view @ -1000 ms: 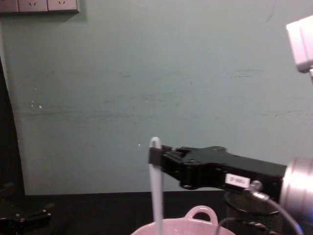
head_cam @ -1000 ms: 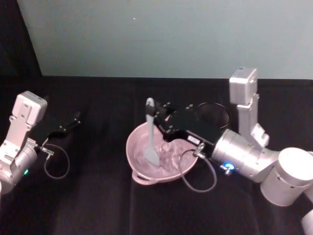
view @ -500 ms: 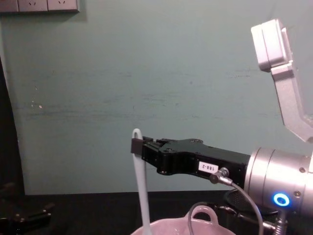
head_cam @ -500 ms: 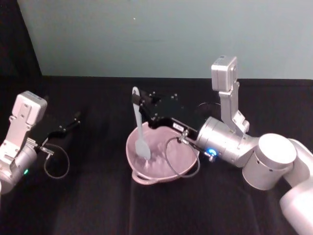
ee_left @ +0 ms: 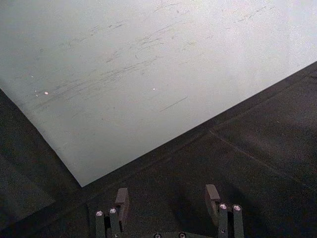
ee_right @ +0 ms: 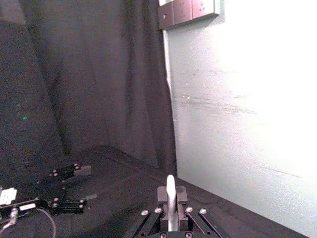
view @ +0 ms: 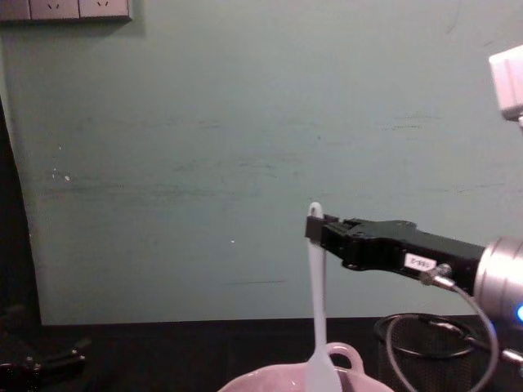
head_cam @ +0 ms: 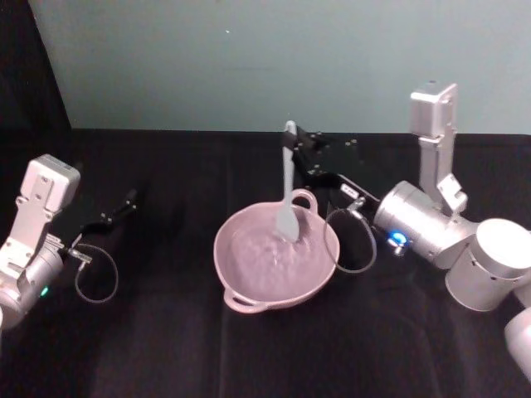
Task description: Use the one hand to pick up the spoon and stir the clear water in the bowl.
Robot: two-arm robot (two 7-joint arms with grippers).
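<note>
As right gripper (head_cam: 296, 143) holds spoon (head_cam: 287, 197), cup (view: 441, 363) beside bowl (head_cam: 222, 261).

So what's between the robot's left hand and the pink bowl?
Just bare black tablecloth. In the head view, the left gripper is open at the table's left side, and nothing lies on the stretch from it to the bowl.

The long white spoon (head_cam: 287, 186) is held nearly upright. Its handle tip is clamped between the closed fingers of the black right gripper (head_cam: 295, 141), which is positioned above the far rim of the bowl (head_cam: 226, 264). The flat paddle end is dipped into the clear water (head_cam: 261, 259) on the far side, just beside a small loop handle. The bowl is pale pink and glossy and is set upright; the water surface is seen rippled.
</note>
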